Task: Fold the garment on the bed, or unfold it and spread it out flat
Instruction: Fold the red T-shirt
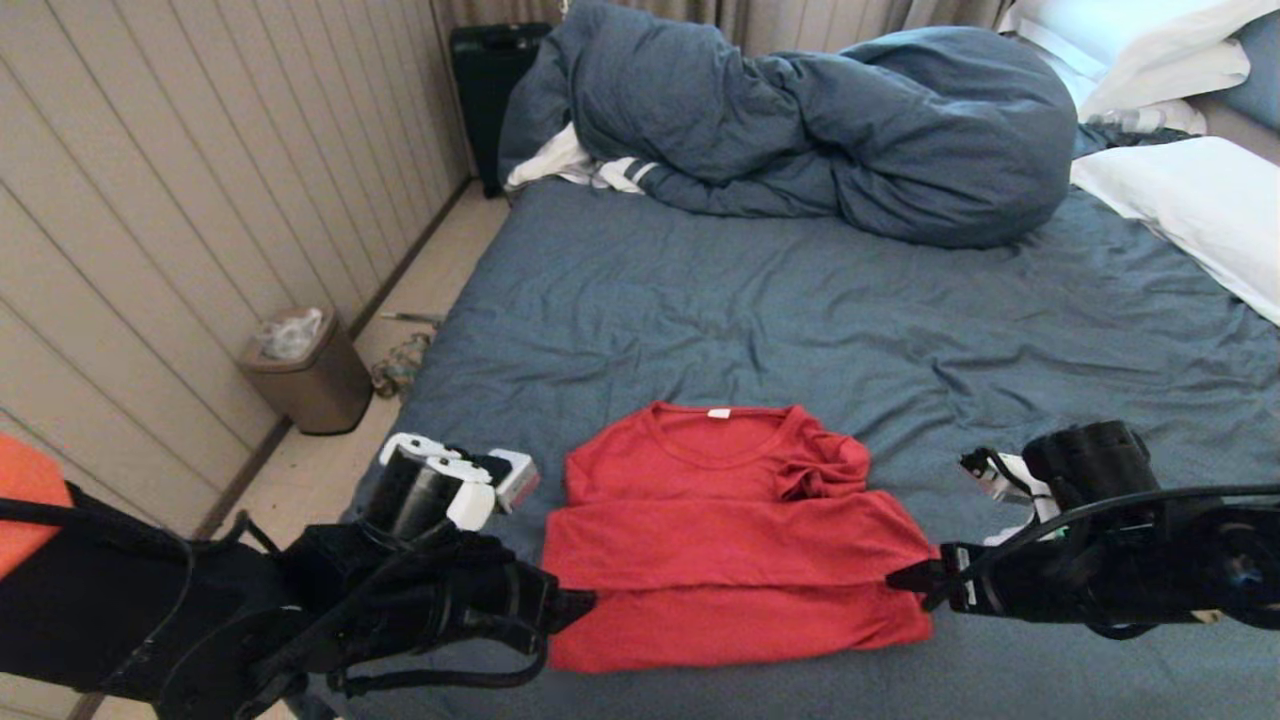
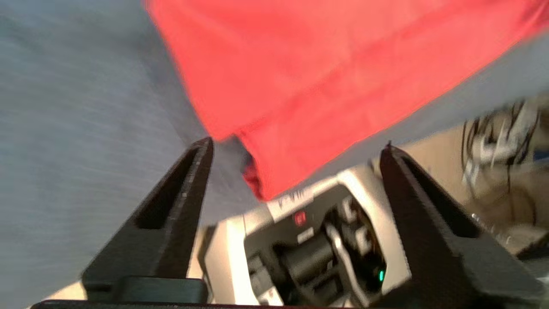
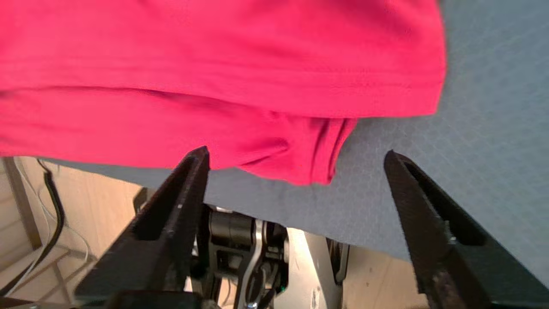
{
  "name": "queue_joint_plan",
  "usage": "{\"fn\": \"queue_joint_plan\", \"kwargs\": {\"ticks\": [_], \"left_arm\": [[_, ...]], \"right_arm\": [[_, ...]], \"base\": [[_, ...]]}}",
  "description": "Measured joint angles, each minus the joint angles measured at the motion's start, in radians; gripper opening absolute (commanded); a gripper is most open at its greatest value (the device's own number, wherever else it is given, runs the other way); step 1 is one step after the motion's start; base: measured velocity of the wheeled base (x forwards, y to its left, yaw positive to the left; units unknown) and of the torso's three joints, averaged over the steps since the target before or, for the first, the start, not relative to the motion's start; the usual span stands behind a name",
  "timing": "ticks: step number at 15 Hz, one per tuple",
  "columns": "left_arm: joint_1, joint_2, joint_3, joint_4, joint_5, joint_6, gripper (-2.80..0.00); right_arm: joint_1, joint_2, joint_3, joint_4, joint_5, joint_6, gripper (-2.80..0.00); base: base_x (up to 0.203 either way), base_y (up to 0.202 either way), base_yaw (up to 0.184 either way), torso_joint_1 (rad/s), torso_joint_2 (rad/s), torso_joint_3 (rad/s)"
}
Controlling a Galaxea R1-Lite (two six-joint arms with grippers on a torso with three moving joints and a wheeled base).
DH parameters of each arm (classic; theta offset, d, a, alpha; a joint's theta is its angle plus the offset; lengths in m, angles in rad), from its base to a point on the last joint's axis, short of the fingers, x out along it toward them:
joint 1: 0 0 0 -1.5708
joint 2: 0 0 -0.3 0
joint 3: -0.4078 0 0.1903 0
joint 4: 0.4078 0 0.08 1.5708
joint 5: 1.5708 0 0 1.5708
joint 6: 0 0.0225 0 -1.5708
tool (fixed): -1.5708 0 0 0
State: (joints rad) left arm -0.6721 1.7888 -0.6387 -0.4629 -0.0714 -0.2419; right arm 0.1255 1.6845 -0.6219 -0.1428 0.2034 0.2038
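Red cotton, one garment, lies folded at six o'clock on the bed; we count one duvet at twelve and two grippers. Left gripper sits at the garment's nine, right gripper at its three. In both wrist views, we see each claw spread, released, gripping nothing.

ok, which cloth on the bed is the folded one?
The red T-shirt, lying in flat stacked layers near the bed's front edge. The blue-grey duvet is bunched in a heap, and the white striped cloth is crumpled.
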Motion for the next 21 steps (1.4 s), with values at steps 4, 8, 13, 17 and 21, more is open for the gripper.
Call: {"fn": "queue_joint_plan", "kwargs": {"ticks": [4, 8, 13, 17, 21], "left_arm": [[0.048, -0.011, -0.059, 0.019, 0.001, 0.001, -2.80], [0.068, 0.092, -0.166, 0.055, 0.001, -0.001, -2.80], [0.071, 0.204, -0.217, 0.056, 0.004, 0.000, 0.00], [0.071, 0.220, -0.220, 0.051, 0.035, 0.001, 0.00], [0.072, 0.234, -0.217, 0.043, 0.034, -0.001, 0.00]], "right_arm": [[-0.015, -0.045, -0.054, 0.027, -0.003, -0.003, -2.80], [-0.050, 0.006, -0.144, 0.079, -0.005, 0.001, -2.80], [-0.088, 0.053, -0.173, 0.073, -0.004, -0.024, -2.80], [-0.088, 0.069, -0.184, 0.071, -0.003, -0.026, -2.80], [-0.087, 0.070, -0.179, 0.071, -0.001, -0.026, -2.80]], "base": [[0.000, 0.000, 0.000, 0.000, 0.00, 0.000], [0.000, 0.000, 0.000, 0.000, 0.00, 0.000], [0.000, 0.000, 0.000, 0.000, 0.00, 0.000], [0.000, 0.000, 0.000, 0.000, 0.00, 0.000], [0.000, 0.000, 0.000, 0.000, 0.00, 0.000]]}}
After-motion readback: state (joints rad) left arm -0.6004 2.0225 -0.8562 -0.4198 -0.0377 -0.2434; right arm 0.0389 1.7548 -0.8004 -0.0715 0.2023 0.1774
